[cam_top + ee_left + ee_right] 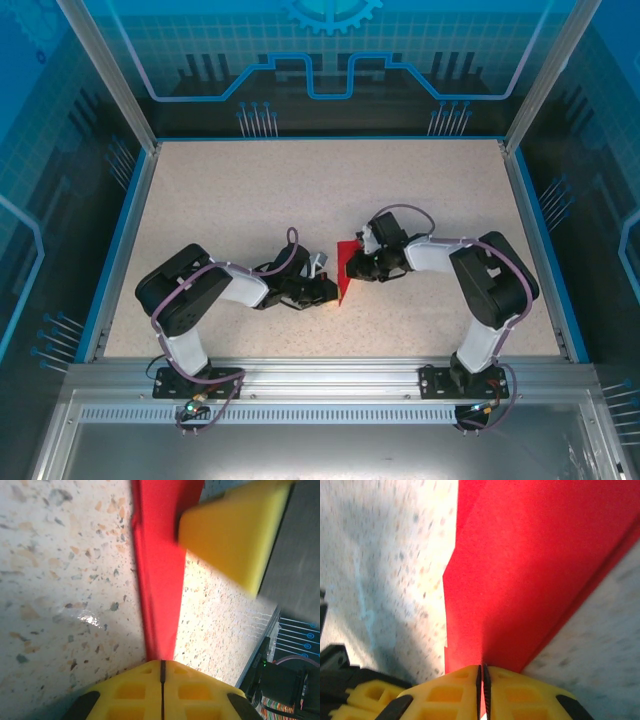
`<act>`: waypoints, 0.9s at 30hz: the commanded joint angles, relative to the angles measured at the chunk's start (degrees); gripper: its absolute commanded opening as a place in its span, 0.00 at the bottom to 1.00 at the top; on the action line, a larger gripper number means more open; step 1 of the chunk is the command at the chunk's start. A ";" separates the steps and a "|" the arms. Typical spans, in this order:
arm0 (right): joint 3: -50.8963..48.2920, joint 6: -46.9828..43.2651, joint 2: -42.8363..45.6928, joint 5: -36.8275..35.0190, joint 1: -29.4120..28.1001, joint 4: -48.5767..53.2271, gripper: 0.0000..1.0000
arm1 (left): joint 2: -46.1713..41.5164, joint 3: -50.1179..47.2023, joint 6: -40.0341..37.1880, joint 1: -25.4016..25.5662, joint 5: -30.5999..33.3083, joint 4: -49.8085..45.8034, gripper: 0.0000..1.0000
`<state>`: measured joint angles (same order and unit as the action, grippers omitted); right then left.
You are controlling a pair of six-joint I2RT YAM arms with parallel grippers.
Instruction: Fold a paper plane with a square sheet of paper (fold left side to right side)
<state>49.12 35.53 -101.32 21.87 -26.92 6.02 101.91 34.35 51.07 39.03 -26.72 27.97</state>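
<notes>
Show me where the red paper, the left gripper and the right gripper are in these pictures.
red paper (345, 270): top external view, middle of the sheet between the two arms.
left gripper (162, 667): left wrist view, seam between its yellow fingertips.
right gripper (482, 672): right wrist view, seam between its yellow fingertips.

No txt, nos. or brand names I can read anywhere I look. Closest thing to a sign is a blue gear emblem (331, 12) printed at the top of the back wall (200, 60), w/ blue circuit-style lines (330, 80) below it. No letters on either.
</notes>
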 commanded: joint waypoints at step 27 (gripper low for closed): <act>1.85 -0.61 -3.27 1.17 1.58 3.28 0.14 | 1.69 11.69 -3.23 0.54 -4.93 -11.91 0.20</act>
<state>52.07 34.48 -103.88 22.61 -24.51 6.09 101.16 43.97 49.45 39.18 -28.80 16.97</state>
